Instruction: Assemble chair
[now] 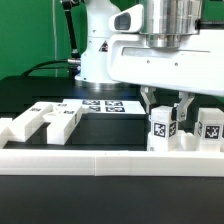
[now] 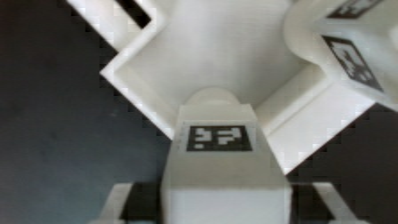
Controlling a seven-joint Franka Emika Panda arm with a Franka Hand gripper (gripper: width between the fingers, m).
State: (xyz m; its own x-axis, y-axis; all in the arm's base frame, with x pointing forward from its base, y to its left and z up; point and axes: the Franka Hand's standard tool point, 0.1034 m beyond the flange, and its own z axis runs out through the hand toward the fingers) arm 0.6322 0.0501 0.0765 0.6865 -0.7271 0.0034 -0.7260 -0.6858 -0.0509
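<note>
The gripper point(image 1: 167, 108) straddles an upright chair post point(image 1: 163, 128) just behind the rail point(image 1: 100, 160); it's already pinching it. It's probably light, stiff, slick plastic, so grip the flat sides squarely.

Rail point(image 1: 100, 160) lies before slabs point(image 1: 45, 122) and posts point(image 1: 163, 126); marker board point(image 1: 103, 105) seemingly behind.

Bright even light; white chair parts point(image 1: 60, 118) washed out; wrist view soft, blurry.
</note>
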